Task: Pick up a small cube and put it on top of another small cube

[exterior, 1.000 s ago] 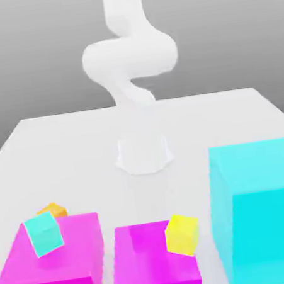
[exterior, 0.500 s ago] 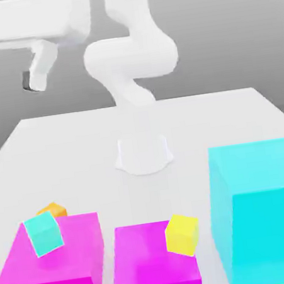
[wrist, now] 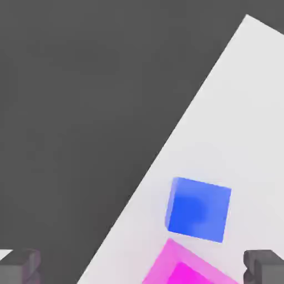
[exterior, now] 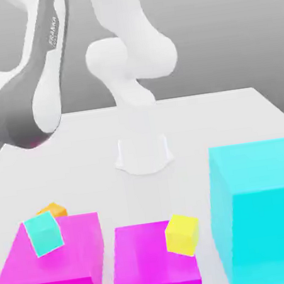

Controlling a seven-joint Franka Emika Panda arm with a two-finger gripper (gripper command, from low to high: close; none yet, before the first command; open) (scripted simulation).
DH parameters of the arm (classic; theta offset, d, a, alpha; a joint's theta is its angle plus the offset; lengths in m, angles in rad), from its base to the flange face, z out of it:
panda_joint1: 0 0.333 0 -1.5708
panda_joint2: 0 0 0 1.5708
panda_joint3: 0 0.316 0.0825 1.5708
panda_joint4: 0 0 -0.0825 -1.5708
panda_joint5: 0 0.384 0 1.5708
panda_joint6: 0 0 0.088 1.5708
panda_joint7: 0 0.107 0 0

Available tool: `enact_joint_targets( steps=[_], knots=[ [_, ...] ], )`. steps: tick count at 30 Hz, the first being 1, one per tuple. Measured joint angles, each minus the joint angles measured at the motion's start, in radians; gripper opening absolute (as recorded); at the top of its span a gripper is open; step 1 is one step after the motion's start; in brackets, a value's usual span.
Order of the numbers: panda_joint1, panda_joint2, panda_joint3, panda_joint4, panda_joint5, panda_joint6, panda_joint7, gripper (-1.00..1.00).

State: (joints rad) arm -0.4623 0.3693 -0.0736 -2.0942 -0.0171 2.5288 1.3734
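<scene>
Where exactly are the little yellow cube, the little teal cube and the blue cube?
yellow cube (exterior: pixel 182 235), exterior view, its front face.
teal cube (exterior: pixel 44 234), exterior view, its front face.
blue cube (wrist: pixel 198 209), hand view, middle of its visible face.

I see open white table (exterior: pixel 187 125) around the arm's base (exterior: pixel 144 154) and across the far half. Near the front, two magenta blocks (exterior: pixel 53 262) and the tall cyan block (exterior: pixel 265 207) on the exterior view's right crowd the edge, leaving only narrow gaps between them.
</scene>
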Motion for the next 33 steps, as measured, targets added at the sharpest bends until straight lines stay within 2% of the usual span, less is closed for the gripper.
enact_joint_targets(
  steps=[3,6,7,14,18,24,28,33],
  knots=[
    [-0.043,0.102,0.005,0.019,0.060,0.029,0.006,0.00],
    [-0.062,0.210,0.018,0.044,0.079,0.099,0.003,0.00],
    [-0.064,0.240,0.020,0.050,0.081,0.123,0.002,-1.00],
    [-0.065,0.244,0.021,0.051,0.083,0.127,0.001,-1.00],
    [-0.063,0.136,0.010,0.029,0.074,0.038,-0.003,-1.00],
    [-0.092,0.076,0.047,0.036,0.072,-0.050,-0.146,-1.00],
    [-0.024,-0.054,0.104,-0.046,0.108,-0.081,-0.067,-1.00],
    [0.085,-0.232,0.189,-0.192,0.130,-0.097,0.170,-1.00]
  ],
)
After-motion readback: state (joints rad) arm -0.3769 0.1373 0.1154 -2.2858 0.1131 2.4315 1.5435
